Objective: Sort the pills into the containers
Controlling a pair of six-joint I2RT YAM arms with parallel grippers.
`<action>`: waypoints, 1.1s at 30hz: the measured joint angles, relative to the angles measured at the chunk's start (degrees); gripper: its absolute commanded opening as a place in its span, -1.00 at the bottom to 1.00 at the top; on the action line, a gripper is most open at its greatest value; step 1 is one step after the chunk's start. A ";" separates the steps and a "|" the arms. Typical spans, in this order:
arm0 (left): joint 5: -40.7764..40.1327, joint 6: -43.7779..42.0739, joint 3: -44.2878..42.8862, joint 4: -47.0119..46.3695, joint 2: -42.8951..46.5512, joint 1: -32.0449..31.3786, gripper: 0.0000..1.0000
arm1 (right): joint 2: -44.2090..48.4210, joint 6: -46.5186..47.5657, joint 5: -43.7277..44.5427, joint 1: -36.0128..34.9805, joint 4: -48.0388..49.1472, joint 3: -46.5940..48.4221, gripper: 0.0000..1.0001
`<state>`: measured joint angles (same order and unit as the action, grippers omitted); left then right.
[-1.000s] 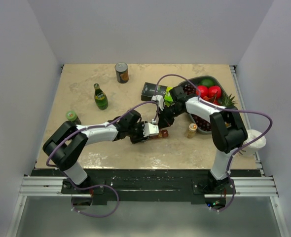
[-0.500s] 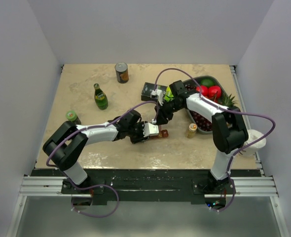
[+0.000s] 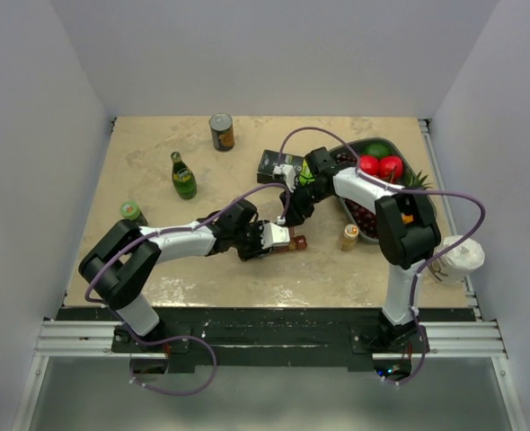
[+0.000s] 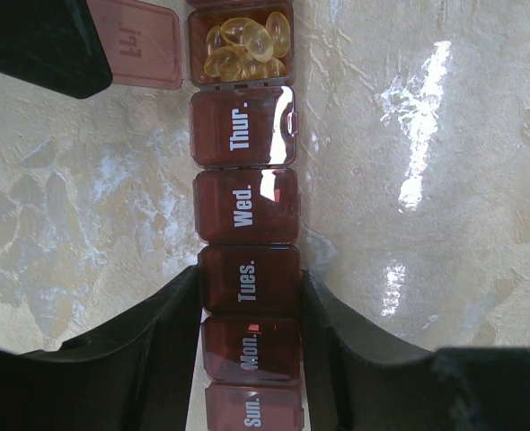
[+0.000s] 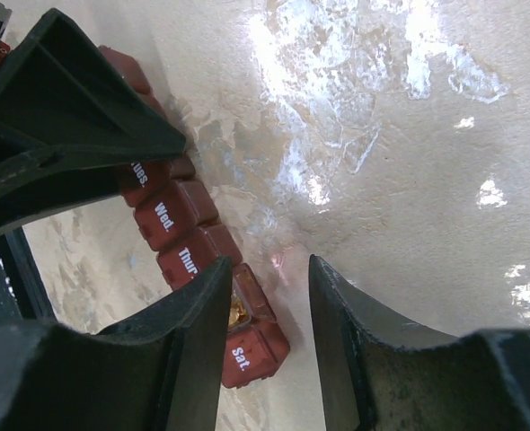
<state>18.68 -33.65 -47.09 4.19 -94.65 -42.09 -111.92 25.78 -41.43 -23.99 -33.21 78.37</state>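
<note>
The dark red strip of containers [image 3: 295, 242] lies on the table in front of the arms. In the left wrist view the containers [image 4: 244, 206] are labelled by day. The Fri. compartment is open with its lid [image 4: 137, 56] flipped aside, and it holds several yellow pills [image 4: 247, 45]. My left gripper [image 4: 251, 305] is shut on the strip at the Tues. and Mon. compartments; it also shows in the top view [image 3: 278, 236]. My right gripper [image 5: 267, 269] is open and empty. It hovers above the strip's Fri./Sat. end [image 5: 247, 346] without touching it, and also shows in the top view [image 3: 288, 212].
An orange pill bottle [image 3: 348, 237] stands right of the strip. A black-and-green box [image 3: 278, 164] and a grey fruit tray [image 3: 407, 167] lie behind. A green bottle [image 3: 183, 176], a can [image 3: 221, 131] and a green-lidded jar [image 3: 131, 212] stand at the left. A white object [image 3: 463, 256] sits at the right edge.
My right gripper has shifted slightly toward the far side. My left gripper and the strip have not moved.
</note>
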 measured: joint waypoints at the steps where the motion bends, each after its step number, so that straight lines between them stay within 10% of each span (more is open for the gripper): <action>1: 0.00 0.00 0.00 0.00 0.00 0.00 -1.00 | -0.24 0.00 0.00 0.00 -0.15 0.00 -0.19; 33: 0.00 0.00 -1.25 0.22 -1.14 0.00 -1.00 | 4.33 5.84 -2.01 -0.26 -7.78 -4.70 -0.40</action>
<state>18.68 -33.65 -48.34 4.40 -95.79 -42.09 -107.59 31.62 -43.44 -24.25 -40.99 73.67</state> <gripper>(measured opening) 0.481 0.305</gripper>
